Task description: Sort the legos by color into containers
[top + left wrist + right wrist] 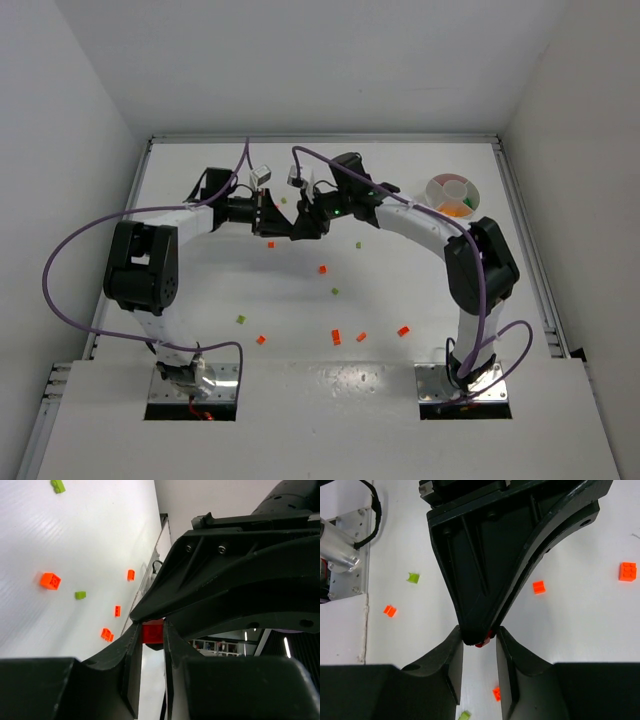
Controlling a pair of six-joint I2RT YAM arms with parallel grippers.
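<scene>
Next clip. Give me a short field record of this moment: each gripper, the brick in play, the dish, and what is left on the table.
left gripper: shut on a red brick, meeting the other arm mid-table
right gripper: jaws either side of the left gripper's tip and that brick; contact cannot be told
dish: far right corner, orange and green pieces inside
loose bricks: orange-red and green ones scattered over the table
</scene>
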